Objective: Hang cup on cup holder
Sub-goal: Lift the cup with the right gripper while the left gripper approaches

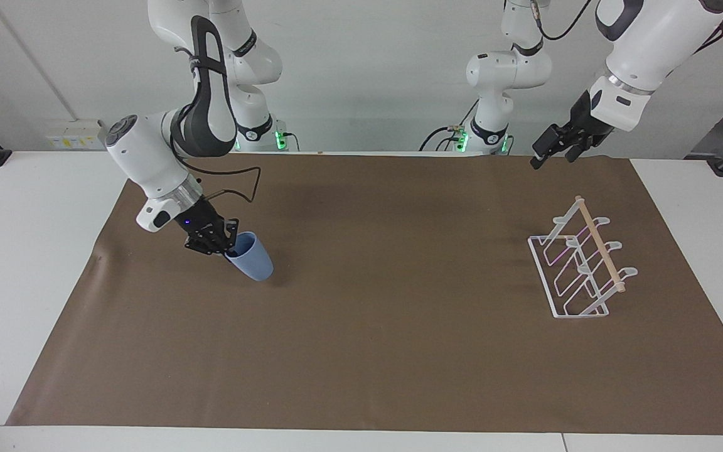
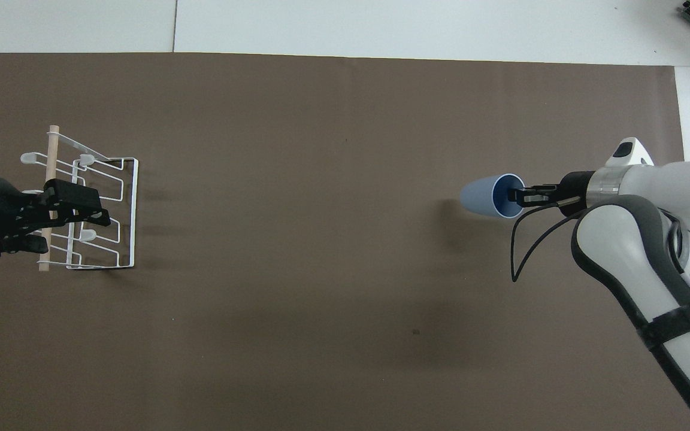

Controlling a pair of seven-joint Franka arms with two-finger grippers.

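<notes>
The light-blue cup [image 1: 251, 261] [image 2: 489, 195] hangs tilted just above the brown mat, toward the right arm's end of the table. My right gripper [image 1: 226, 245] [image 2: 516, 196] is shut on its rim, one finger inside the mouth. The white wire cup holder [image 1: 578, 270] [image 2: 90, 206] with its wooden rod stands on the mat toward the left arm's end. My left gripper [image 1: 553, 149] [image 2: 90, 209] hangs open high in the air, over the rack's end of the mat, holding nothing; in the overhead view it overlaps the rack.
A brown mat [image 1: 368, 301] [image 2: 321, 299] covers most of the white table [image 1: 22, 251]. A black cable [image 2: 527, 248] loops from the right wrist.
</notes>
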